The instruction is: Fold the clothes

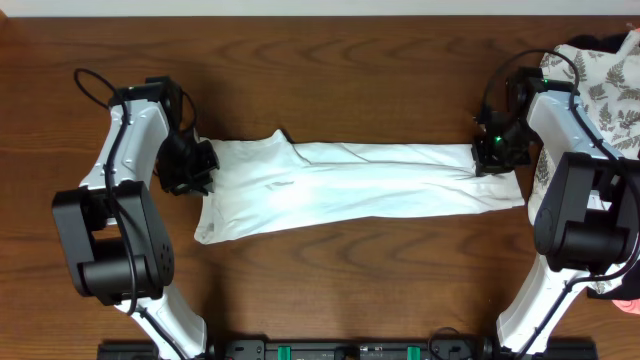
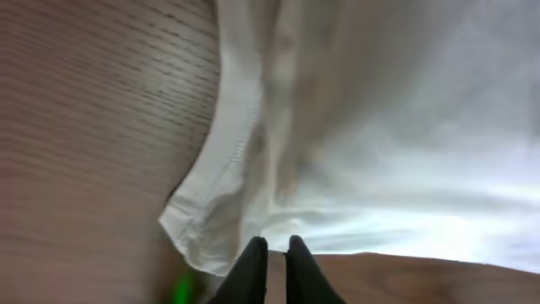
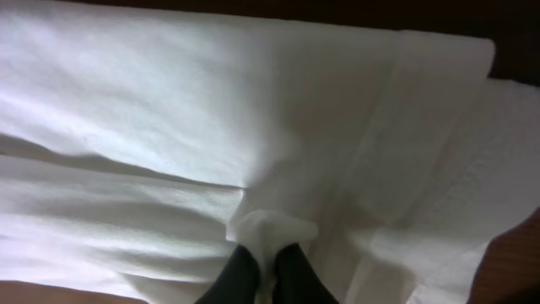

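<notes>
Smoothing step: white cotton T-shirt (image 1: pixel 350 185) stretched lengthwise. Right gripper (image 3: pixel 266 253) clamps one end; left gripper (image 2: pixel 272 247) clenched at the other, grasp unclear. Next: crosswise fold.

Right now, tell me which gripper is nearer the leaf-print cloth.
Right. The right gripper pinches the T-shirt end just beside the leaf-print cloth; the left gripper is at the shirt's opposite end.

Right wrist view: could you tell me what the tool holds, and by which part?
The right tool pinches a fold of the T-shirt near its end.
</notes>
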`<act>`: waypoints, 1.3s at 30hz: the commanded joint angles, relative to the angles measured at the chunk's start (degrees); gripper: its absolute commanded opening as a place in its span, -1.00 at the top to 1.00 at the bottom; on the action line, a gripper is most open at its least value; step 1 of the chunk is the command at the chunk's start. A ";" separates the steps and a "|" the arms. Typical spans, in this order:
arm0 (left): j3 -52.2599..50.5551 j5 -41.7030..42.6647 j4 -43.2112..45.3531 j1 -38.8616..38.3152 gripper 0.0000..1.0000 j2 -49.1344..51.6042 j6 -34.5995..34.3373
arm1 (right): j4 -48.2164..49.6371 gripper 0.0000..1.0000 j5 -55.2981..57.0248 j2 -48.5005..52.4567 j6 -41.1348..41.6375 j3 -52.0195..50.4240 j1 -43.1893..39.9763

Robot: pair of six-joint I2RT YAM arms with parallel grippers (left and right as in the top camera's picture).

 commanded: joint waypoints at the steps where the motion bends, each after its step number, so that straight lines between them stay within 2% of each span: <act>1: 1.25 -2.16 -0.39 0.20 0.52 0.04 -0.57 | 0.02 0.24 0.39 -1.92 0.11 -0.13 0.20; 2: 1.81 -2.19 -0.37 0.20 0.36 0.04 -0.57 | -0.02 -0.12 0.37 -1.92 0.11 0.11 0.20; 5: 4.63 -2.14 -0.39 0.20 0.29 -0.39 -0.61 | -1.29 -0.31 0.04 -1.95 0.13 2.32 0.22; 14: 10.14 -1.99 4.22 -1.27 0.25 -6.21 -1.88 | -5.97 -0.43 -8.87 -1.95 0.15 14.99 0.39; 20: 9.16 -1.99 8.72 -2.49 -0.45 -6.05 -1.88 | -2.54 -0.47 -8.50 -1.88 -0.04 14.91 2.01; 24: 8.13 -1.99 11.08 -2.49 -0.50 -5.09 -1.88 | 0.42 -0.44 -7.61 -1.88 -2.32 14.91 3.17; 28: 8.13 -1.92 12.46 -2.64 -0.50 -3.63 -1.92 | 1.60 -0.29 -5.79 -1.86 -2.27 14.78 4.15; 31: 8.13 -1.14 13.46 -3.39 -0.47 -2.80 -1.88 | 2.23 0.14 -5.60 -1.81 -2.25 13.77 4.63; 32: 8.13 0.07 13.64 -3.72 -0.43 -2.64 -1.88 | 2.51 0.35 -5.62 -1.79 -2.21 13.18 4.79; 34: 8.13 3.08 13.64 -4.74 -0.32 -2.60 -1.88 | 2.95 0.62 -5.64 -1.79 -1.44 11.74 5.27; 36: 8.13 4.13 13.18 -6.21 -0.19 -2.60 -1.88 | 3.15 0.77 -5.64 -1.79 -1.14 10.47 5.86; 39: 7.85 3.19 12.48 -8.52 0.26 -2.51 -1.84 | 3.98 0.92 -5.62 -1.79 -1.14 8.55 6.86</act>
